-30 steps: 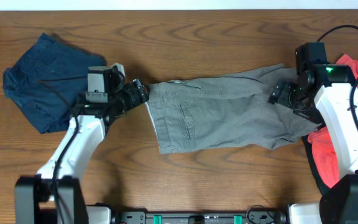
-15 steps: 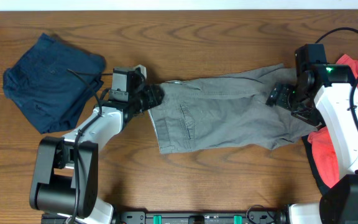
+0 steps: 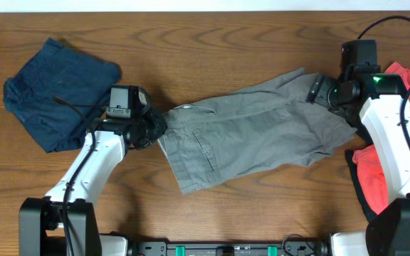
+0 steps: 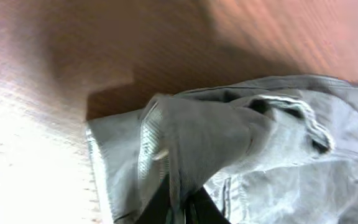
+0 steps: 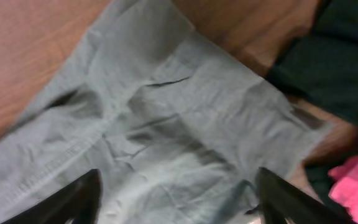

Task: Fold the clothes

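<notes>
The grey shorts (image 3: 255, 135) lie slantwise across the middle of the table, their right end further back than their left. My left gripper (image 3: 158, 129) is at their left edge, shut on a bunched fold of grey cloth (image 4: 197, 137) that rises a little off the wood. My right gripper (image 3: 317, 89) hovers over the far right end of the shorts (image 5: 179, 124). Its dark fingers (image 5: 82, 199) stand wide apart and open, with flat cloth below them. A navy garment (image 3: 59, 92) lies at the far left.
A red garment (image 3: 404, 142) is heaped at the right edge beside the right arm, with black cloth (image 5: 340, 50) under and next to it. Bare wooden table (image 3: 226, 43) runs along the back and in front of the shorts.
The left gripper has shut on the shorts' left edge and dragged it forward, slanting the shorts. The right gripper has moved back over their far right end, its jaws narrowing a little.
</notes>
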`<state>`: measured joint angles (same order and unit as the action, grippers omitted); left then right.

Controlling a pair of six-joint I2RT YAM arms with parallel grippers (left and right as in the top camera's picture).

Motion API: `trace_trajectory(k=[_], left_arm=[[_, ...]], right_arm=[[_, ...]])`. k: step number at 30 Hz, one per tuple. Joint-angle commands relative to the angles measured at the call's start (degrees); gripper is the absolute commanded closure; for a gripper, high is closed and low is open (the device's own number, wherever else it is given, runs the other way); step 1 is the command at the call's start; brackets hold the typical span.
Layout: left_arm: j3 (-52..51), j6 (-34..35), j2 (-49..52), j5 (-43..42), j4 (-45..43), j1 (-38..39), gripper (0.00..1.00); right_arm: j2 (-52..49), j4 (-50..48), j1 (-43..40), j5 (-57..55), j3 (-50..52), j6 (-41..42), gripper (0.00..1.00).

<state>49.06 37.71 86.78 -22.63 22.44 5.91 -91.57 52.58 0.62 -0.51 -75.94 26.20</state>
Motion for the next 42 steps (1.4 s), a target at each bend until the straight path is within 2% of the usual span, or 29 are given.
trace_trajectory(k=[1,4,6,10,14,18,19,21,24,27,30,33,34,35,37,42], left_arm=[[0.66,1.6,1.01,2.73,1.55,0.28,0.92],[0.66,1.57,1.18,2.78,3.8,0.33,0.84],[0.66,1.57,1.18,2.78,5.42,0.33,0.83],[0.66,1.55,1.2,2.78,7.69,0.33,0.83],[0.66,1.55,1.2,2.78,9.79,0.33,0.83],[0.66,1.57,1.2,2.75,12.72,0.33,0.83],[0.66,1.57,1.2,2.75,13.75,0.33,0.73],[0.66,1.57,1.2,2.56,16.09,0.33,0.61],[0.66,1.55,1.2,2.34,19.8,0.33,0.51],[0.66,1.51,1.2,2.32,22.05,0.33,0.48],[0.59,1.07,1.2,2.03,22.53,0.63,0.43],[0.55,0.24,1.2,1.66,22.47,1.66,0.29],[0.57,0.02,1.2,1.66,22.45,2.1,0.25],[0.55,-1.53,1.2,1.18,22.12,2.89,0.2],[0.44,-3.85,1.2,0.52,21.51,4.07,0.18],[-1.77,-4.61,1.2,0.57,16.76,6.84,0.15]], right_arm=[[-2.49,0.13,1.07,2.49,-0.11,-0.39,0.47],[-5.16,0.24,1.55,1.77,-0.11,-1.01,0.72],[-7.52,-0.04,1.55,0.42,-0.11,-0.96,0.88],[-12.24,-1.6,1.44,0.11,-0.11,-0.24,0.92],[-18.05,-7.67,1.49,0.46,-0.11,1.95,0.96],[-21.2,-18.86,1.55,6.03,-0.11,4.24,0.91],[-21.7,-22.56,1.55,8.2,-0.11,5.14,0.9],[-22.01,-29.18,1.55,11.43,-0.11,7.37,0.87],[-21.46,-38.84,1.4,17.42,-0.48,10.05,0.82],[-20.48,-42.53,1.03,24.57,-2.43,10.01,0.81],[-19.28,-39.19,0.79,25.97,-4.81,9.46,0.81],[-17.66,-30.69,0.55,24.37,-6.47,5.35,0.81],[-17.2,-27.67,0.5,23.15,-6.82,3.98,0.79],[-16.17,-22.95,0.46,20.72,-7.1,1.44,0.72],[-14.58,-17.79,0.46,16.79,-7.17,-1.51,0.65],[-8.96,-9.14,0.57,12.7,-7.17,-8.61,0.6]])
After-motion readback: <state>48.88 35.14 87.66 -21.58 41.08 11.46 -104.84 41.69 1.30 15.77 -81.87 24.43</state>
